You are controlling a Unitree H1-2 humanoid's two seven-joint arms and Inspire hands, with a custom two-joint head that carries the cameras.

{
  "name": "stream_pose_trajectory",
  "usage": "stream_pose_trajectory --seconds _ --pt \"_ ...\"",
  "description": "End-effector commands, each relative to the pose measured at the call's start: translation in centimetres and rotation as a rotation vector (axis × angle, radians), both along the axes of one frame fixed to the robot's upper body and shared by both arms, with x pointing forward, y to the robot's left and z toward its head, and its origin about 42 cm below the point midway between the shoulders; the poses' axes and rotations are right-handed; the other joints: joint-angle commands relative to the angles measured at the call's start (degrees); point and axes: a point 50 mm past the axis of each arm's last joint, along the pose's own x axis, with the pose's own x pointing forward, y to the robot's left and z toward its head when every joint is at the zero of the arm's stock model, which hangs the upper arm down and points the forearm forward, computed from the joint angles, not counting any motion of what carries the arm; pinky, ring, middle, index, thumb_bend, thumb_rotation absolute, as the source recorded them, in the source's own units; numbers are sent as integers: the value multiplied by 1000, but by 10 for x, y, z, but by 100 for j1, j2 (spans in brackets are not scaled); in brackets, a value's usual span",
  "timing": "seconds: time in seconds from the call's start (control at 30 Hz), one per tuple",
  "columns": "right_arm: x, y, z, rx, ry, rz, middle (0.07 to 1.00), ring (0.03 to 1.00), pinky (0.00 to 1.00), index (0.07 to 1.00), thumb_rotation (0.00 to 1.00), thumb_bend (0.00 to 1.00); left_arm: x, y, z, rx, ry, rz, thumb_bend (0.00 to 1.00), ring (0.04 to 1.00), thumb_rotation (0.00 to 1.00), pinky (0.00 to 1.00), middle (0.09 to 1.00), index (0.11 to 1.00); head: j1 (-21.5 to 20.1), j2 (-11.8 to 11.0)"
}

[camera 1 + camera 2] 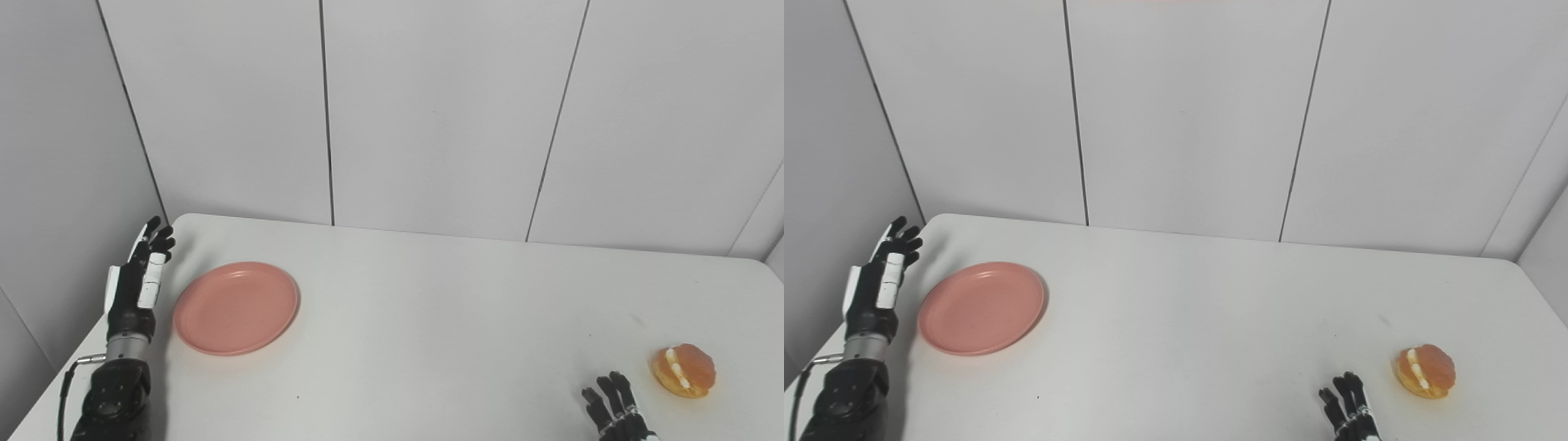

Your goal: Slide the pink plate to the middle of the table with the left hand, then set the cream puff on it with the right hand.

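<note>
A round pink plate (236, 307) lies flat on the left part of the white table. My left hand (139, 277) stands on edge just left of the plate, fingers stretched out and apart, holding nothing; a small gap separates it from the rim. The cream puff (684, 370), golden brown with a white cream seam, sits near the table's front right. My right hand (615, 409) shows only its fingers at the bottom edge, spread open, a short way left of the puff and not touching it.
The white table (429, 318) runs to grey wall panels at the back and on the left. Its left edge passes close under my left forearm (113, 398). Bare tabletop lies between the plate and the cream puff.
</note>
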Motion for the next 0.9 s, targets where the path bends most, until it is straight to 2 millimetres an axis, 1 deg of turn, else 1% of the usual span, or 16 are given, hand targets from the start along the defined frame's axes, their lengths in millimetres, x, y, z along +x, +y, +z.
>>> stream_pose_trajectory --seconds 0.0,0.13,0.2,0.37,0.4,0.43,0.5,0.57,0.63,0.73,0.77,0.87 --pt "-1 -6 -31 -9 179 -10 959 922 982 962 1000 730 13 5 26 14 -84 -8 891 888 916 890 893 887 1 9" --pt "-2 -6 -29 -11 179 -9 955 918 978 960 1000 737 14 2 13 -6 -52 -37 939 887 888 897 886 888 -21 48" --pt "-2 -7 -29 -11 182 -8 955 918 980 960 1000 743 14 2 6 -21 -38 -48 940 882 884 897 883 887 -13 58" --pt "-3 -7 -28 -3 181 -8 957 921 985 964 1000 740 18 -7 -4 -22 -2 -84 907 891 896 891 886 893 -23 86" --pt "-3 -7 -28 -3 181 -7 953 915 985 965 1000 733 18 -9 -5 -18 2 -94 871 919 912 929 912 917 -23 86" --pt "-3 -7 -28 -4 181 -6 952 913 984 965 1000 731 18 -10 -5 -6 12 -103 859 928 918 943 921 926 -34 105" --pt "-3 -7 -27 -6 184 -6 949 908 986 966 1000 732 18 -12 -7 16 32 -118 812 934 937 954 928 944 -36 113" --pt "-3 -7 -26 -7 185 -6 950 906 989 965 1000 734 16 -12 -9 37 49 -129 802 933 965 953 926 953 -39 125" --pt "-4 -7 -26 -5 185 -6 950 906 989 965 1000 735 15 -11 -13 38 72 -131 802 933 967 952 926 955 -45 148" --pt "-5 -8 -25 -5 182 -4 949 905 983 963 1000 740 12 -9 -18 17 111 -128 849 941 946 959 924 965 -59 174" --pt "-5 -8 -25 -7 183 -3 946 904 981 963 1000 741 11 -9 -19 12 117 -127 830 942 960 953 936 975 -59 174" --pt "-6 -8 -24 -9 182 0 945 902 980 965 1000 736 9 -12 -19 30 130 -134 857 928 961 924 931 970 -79 201"
